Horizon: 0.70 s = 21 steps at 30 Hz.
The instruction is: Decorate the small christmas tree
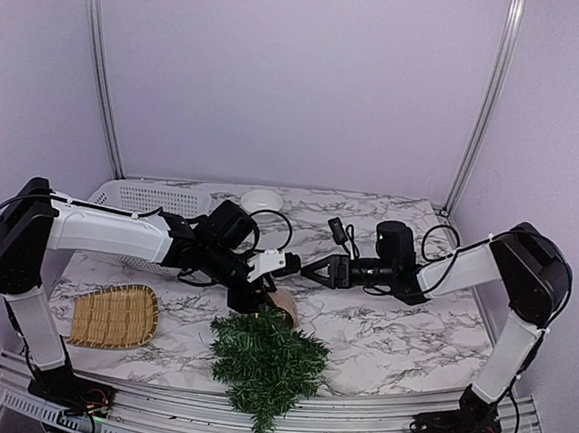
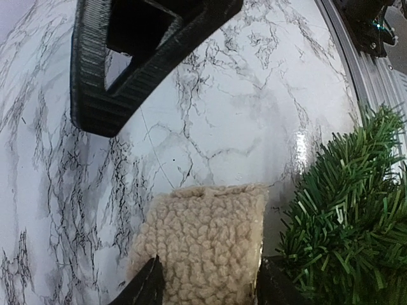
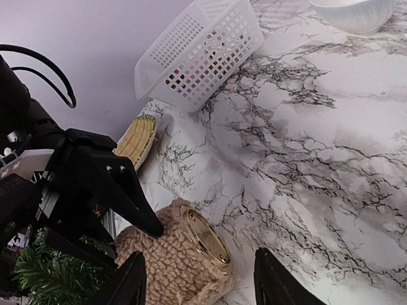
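Small christmas tree [image 1: 266, 360] lay on its side at near edge of table [image 1: 410, 336], pot [image 2: 203, 241] twd centre. Left gripper [image 2: 207, 274] was closing on the pot. Right gripper [image 3: 200, 260] gaped empty just beside. Best approach: left tips it upright slowly, right steadies pot.

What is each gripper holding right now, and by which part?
The left gripper holds nothing yet; it is closing on the small christmas tree, lying on its side, at its tan pot. The right gripper is open and empty.
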Available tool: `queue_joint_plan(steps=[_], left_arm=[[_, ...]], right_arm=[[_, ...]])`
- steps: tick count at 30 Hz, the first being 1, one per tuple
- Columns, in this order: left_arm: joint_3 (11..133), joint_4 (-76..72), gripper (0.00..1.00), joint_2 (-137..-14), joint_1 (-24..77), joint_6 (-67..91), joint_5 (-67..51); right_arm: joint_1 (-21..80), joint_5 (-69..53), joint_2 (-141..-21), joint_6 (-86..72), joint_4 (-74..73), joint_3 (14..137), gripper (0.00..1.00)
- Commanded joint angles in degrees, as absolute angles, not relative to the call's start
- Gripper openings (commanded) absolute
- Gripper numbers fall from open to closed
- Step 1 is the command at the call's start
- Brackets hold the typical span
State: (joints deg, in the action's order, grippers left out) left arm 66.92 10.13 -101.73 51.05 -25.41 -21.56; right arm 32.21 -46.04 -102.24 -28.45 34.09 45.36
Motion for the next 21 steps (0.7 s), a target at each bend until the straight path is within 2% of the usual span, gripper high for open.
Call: queue_joint_plan(steps=[1, 5, 15, 21], left_arm=[[69.5, 11.7, 0.44, -104.0, 50.3, -24.6, -22.1], [72.1, 11.7, 0.33, -105.8, 48.0, -21.7, -26.5], [77.9, 11.3, 0.22, -113.9, 40.8, -16.8, -38.0], [82.0, 10.0, 0.18, -119.0, 36.6, -13.7, -44.1]], right_arm=[[31.1, -47.6, -101.0, -29.0, 36.6, 44.6, 0.56], [29.8, -47.8, -99.0, -28.8, 35.8, 44.0, 0.56], [27.0, -46.3, -96.1, -28.8, 34.0, 42.6, 0.56], [26.5, -45.3, -95.4, -29.0, 33.7, 42.4, 0.60]])
